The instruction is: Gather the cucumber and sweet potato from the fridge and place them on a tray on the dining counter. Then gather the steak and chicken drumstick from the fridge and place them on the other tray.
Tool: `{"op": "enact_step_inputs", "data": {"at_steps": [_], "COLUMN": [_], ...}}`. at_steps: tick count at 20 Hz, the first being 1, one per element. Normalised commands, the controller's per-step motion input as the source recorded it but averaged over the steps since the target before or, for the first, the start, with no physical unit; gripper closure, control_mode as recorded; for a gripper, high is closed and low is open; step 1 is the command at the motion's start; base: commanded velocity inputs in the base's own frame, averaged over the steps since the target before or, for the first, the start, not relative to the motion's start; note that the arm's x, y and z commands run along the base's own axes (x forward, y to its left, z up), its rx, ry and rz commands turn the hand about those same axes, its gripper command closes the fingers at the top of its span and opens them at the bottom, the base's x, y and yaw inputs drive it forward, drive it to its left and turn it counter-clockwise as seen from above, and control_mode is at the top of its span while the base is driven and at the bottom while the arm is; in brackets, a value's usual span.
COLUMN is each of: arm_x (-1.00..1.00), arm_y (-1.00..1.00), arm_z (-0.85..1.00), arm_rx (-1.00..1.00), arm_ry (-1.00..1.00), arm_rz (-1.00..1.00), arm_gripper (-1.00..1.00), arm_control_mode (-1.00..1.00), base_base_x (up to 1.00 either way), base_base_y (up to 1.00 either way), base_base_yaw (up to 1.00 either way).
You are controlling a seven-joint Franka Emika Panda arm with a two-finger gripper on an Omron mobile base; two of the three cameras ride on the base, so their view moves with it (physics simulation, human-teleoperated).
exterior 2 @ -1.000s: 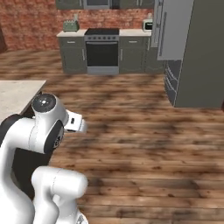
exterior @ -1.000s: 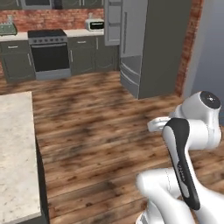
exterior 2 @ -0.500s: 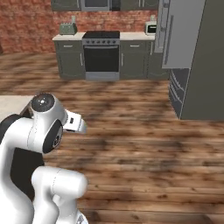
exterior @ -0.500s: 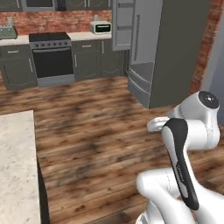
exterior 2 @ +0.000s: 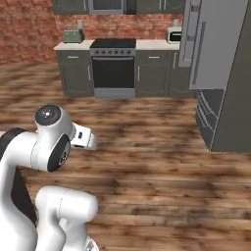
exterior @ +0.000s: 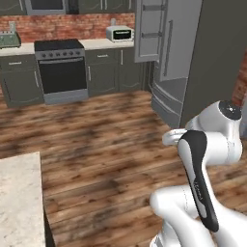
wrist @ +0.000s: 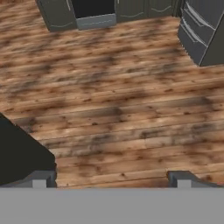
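I am heading for the fridge (exterior: 193, 58), my gripper (wrist: 111, 177) spread wide and holding nothing. The cucumber and sweet potato are presumably inside it, unseen. I should square up to its doors, the stove (exterior: 61, 70) left of it.

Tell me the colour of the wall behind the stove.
Red brick wall, above the dark stove; clearest in the right base view.

Even, soft rendered light, faint shadows, no glare, slightly blurry low-resolution textures
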Motion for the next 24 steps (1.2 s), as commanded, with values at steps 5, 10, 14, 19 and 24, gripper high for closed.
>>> {"op": "enact_step_inputs", "data": {"at_steps": [5, 10, 14, 19, 24], "arm_x": [0.0, 0.0, 0.0, 0.0, 0.0], "arm_y": [0.0, 0.0, 0.0, 0.0, 0.0], "arm_z": [0.0, 0.0, 0.0, 0.0, 0.0], "arm_rx": [0.0, 0.0, 0.0, 0.0, 0.0], "arm_ry": [0.0, 0.0, 0.0, 0.0, 0.0], "arm_rz": [0.0, 0.0, 0.0, 0.0, 0.0], "arm_gripper": [-1.0, -1.0, -1.0, -1.0, -1.0], "arm_control_mode": [1.0, 1.0, 1.0, 1.0, 1.0], "base_base_x": [1.0, 1.0, 1.0, 1.0, 0.92], "base_base_y": [-0.01, -0.04, -0.04, -0.02, 0.0], "base_base_yaw": [0.0, 0.0, 0.0, -0.05, -0.12]}}
